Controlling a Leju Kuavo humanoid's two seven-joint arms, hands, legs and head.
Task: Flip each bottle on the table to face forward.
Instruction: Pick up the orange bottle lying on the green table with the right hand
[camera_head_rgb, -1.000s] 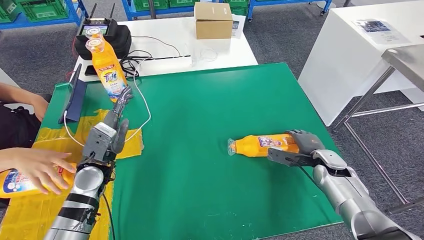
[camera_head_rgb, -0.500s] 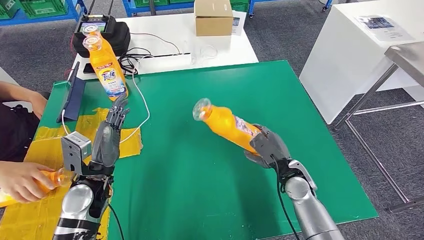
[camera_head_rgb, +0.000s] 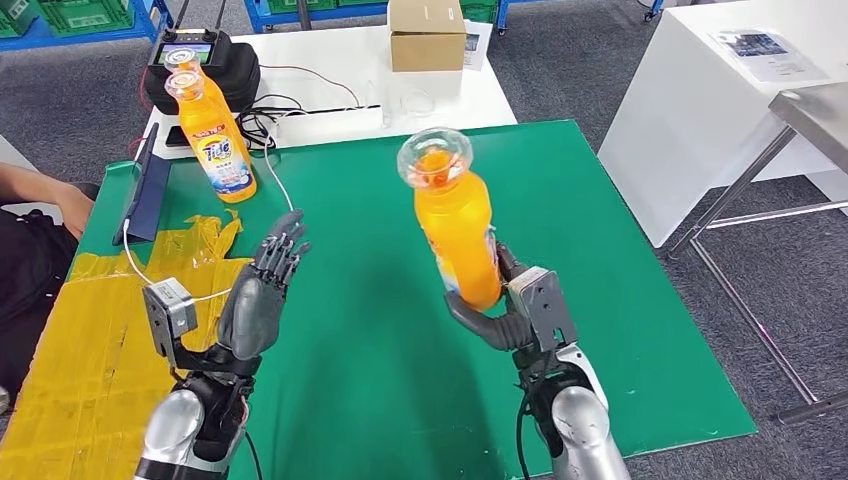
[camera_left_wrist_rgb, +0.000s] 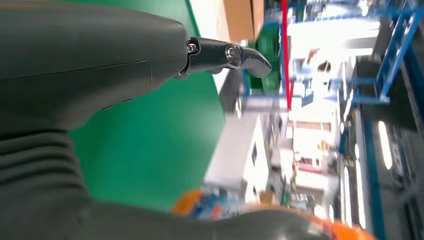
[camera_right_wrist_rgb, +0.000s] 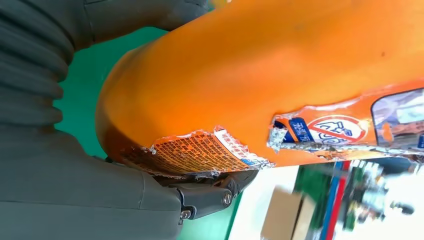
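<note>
Head view shows the right hand (camera_head_rgb: 510, 315) holding an orange bottle (camera_head_rgb: 455, 225) up above the green desk (camera_head_rgb: 620, 330), near its middle. The fingers are clamped around the lower part of the bottle, close to its base, and the clear cap end points up and a little toward the camera. The bottle is almost upright, only slightly tilted. From this side mostly plain orange is seen; in the right wrist view a torn label (camera_right_wrist_rgb: 200, 152) lies partly under the fingers.

The left hand (camera_head_rgb: 262, 290) is raised over the desk with its fingers apart and it holds nothing. A second bottle (camera_head_rgb: 213, 135) stands upright at the far left of the desk, with its label facing the robot, so I judge that one is already done.

I think the step now is to turn the held bottle and set it down with the label to the front. Some things can go wrong here. The grip is low and the bottle is tall, so the heavy upper part may swing or tip if the wrist turns quickly. The plastic looks smooth and the label is loose, so the bottle may slip in the fingers. If the base meets the desk while tilted, the bottle can fall over and roll. A white cable (camera_head_rgb: 285, 205) also lies on the desk near the left hand and could catch its fingers.
</note>
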